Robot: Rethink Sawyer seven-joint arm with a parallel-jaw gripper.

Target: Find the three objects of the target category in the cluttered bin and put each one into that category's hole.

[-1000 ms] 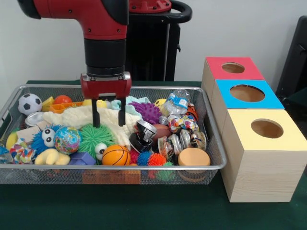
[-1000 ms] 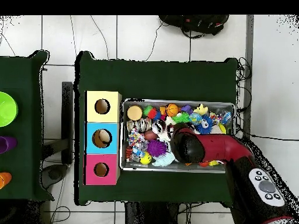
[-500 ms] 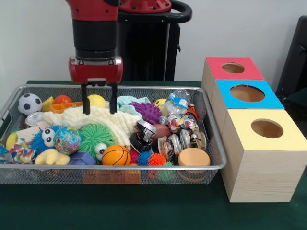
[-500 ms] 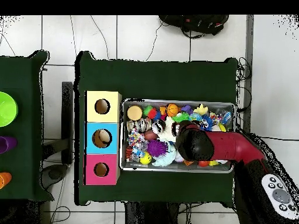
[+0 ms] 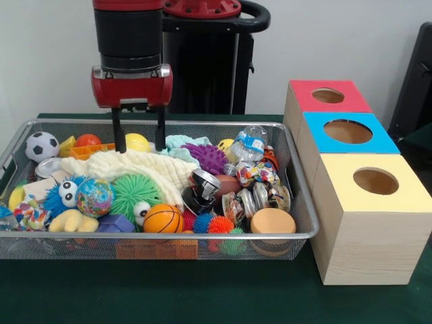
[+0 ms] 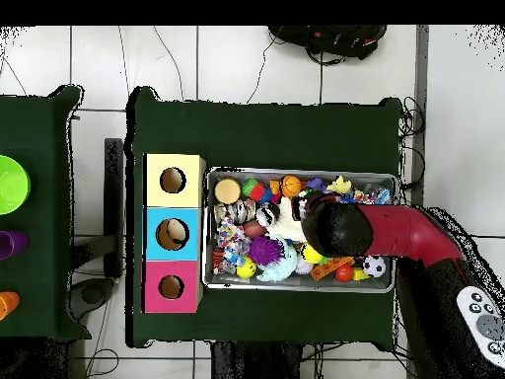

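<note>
The wire mesh bin (image 5: 169,237) is full of toys; it also shows in the overhead view (image 6: 210,282). My gripper (image 5: 140,143) is open and empty, hanging just above a cream fuzzy cloth (image 5: 145,169) in the bin's back left part. A multicoloured rope toy (image 5: 29,217) lies at the bin's front left corner. Another multicoloured knotted toy (image 5: 256,173) lies right of centre. The yellow-faced box's hole (image 5: 375,181) is right of the bin and also shows in the overhead view (image 6: 173,180). In the overhead view the arm's wrist (image 6: 335,227) hides the gripper.
The blue-faced box (image 5: 347,131) and red-faced box (image 5: 328,95) stand behind the yellow one. The bin also holds a soccer ball (image 5: 42,145), a basketball (image 5: 163,218), a purple spiky ball (image 5: 209,157) and clear jars (image 5: 253,198). A green bowl (image 6: 8,184) sits on a side table.
My gripper has risen out of the clutter and moved left in the front view. It has stayed open and empty. The toys have not visibly moved.
</note>
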